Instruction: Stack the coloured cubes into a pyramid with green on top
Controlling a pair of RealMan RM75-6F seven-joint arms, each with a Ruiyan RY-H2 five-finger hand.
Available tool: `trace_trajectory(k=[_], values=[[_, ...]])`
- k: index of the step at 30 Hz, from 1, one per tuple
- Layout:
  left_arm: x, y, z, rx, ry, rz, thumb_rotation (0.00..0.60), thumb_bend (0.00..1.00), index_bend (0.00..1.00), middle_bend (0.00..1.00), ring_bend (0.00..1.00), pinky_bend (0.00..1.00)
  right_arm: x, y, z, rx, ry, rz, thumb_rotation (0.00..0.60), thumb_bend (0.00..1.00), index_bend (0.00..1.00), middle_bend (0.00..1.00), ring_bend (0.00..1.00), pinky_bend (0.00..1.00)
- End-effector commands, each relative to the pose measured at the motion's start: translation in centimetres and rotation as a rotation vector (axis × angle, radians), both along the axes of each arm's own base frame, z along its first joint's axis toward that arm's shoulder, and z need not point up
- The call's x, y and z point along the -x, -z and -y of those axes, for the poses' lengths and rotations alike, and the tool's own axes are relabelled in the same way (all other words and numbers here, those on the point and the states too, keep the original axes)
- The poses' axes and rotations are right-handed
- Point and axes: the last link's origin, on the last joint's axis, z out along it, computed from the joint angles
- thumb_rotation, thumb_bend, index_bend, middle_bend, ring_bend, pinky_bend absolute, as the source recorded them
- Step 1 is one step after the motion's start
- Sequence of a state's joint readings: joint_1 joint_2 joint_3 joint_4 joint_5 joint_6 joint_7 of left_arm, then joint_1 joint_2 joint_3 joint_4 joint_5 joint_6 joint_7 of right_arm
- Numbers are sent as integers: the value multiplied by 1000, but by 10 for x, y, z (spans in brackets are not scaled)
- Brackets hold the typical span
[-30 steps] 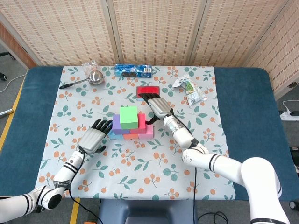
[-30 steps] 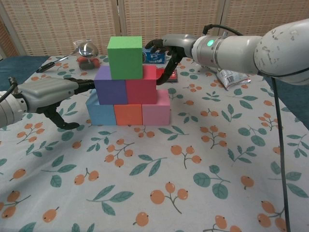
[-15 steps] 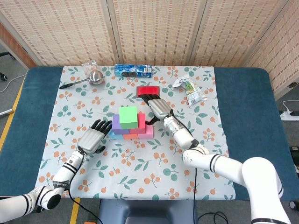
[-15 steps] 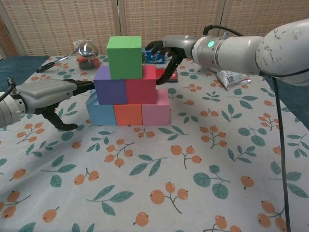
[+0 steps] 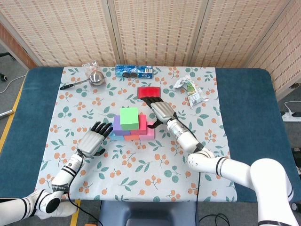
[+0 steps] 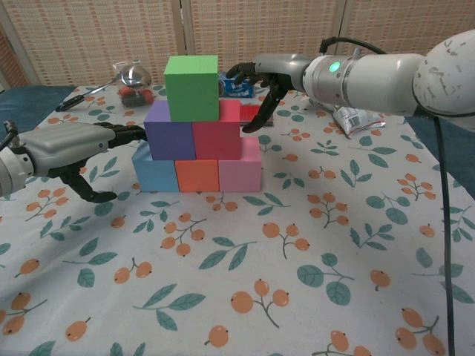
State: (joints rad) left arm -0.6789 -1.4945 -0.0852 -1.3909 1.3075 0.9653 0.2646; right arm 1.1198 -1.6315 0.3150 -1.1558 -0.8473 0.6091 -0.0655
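**A:** What does the scene hold, biggest thing first?

**B:** A table (image 5: 244, 122) with a floral cloth (image 6: 312, 245). At its middle stands a pyramid of cubes: the bottom row is a blue cube (image 6: 154, 174), an orange cube (image 6: 197, 176) and a pink cube (image 6: 240, 169); above them sit a purple cube (image 6: 170, 132) and a red cube (image 6: 217, 133); the green cube (image 6: 191, 78) rests on top, straddling those two.

**A:** And the robot hands?

**B:** The left robot hand (image 6: 70, 152) hovers just beside the blue and purple cubes, fingers apart, gripping nothing. The right robot hand (image 6: 266, 81) is near the red cube's far side, fingers loosely curved and spread, also empty. Whether either touches a cube I cannot tell.

**A:** How far along is the task?

**B:** It looks finished: three layers, green on top. I judge only pulling the hands clear is left.

**A:** Anything smaller?

**B:** At the far edge lie a biscuit packet (image 5: 134, 71), a metal ladle (image 5: 89, 79) and a snack wrapper (image 5: 190, 89).
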Motion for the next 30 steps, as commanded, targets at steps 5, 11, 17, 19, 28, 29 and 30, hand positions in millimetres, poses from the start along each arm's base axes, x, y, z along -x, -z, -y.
trace_trajectory(k=[5, 11, 17, 19, 28, 29, 30], values=[[-3, 1, -2, 3, 4, -1, 600, 309, 0, 0, 0, 0, -5, 4, -2, -10, -3, 6, 600, 0, 0, 37, 0, 0], [1, -1, -1, -3, -4, -4, 600, 308, 0, 0, 0, 0, -1, 2, -1, -3, -2, -7, 600, 0, 0, 37, 0, 0], [6, -7, 6, -15, -19, 15, 600, 308, 0, 0, 0, 0, 11, -10, -2, 11, -5, -39, 600, 0, 0, 38, 0, 0], [9, -9, 8, -21, -27, 21, 600, 307, 0, 0, 0, 0, 16, -14, -3, 17, -4, -53, 600, 0, 0, 38, 0, 0], [44, -9, 17, -17, -140, 5, 600, 310, 0, 0, 0, 0, 38, -15, -4, 4, 21, -124, 600, 0, 0, 37, 0, 0], [48, -8, 18, -13, -154, 0, 600, 310, 0, 0, 0, 0, 39, -12, -4, 0, 21, -133, 600, 0, 0, 38, 0, 0], [51, -6, 17, -10, -163, -2, 600, 311, 0, 0, 0, 0, 40, -10, -4, -2, 21, -139, 600, 0, 0, 37, 0, 0]])
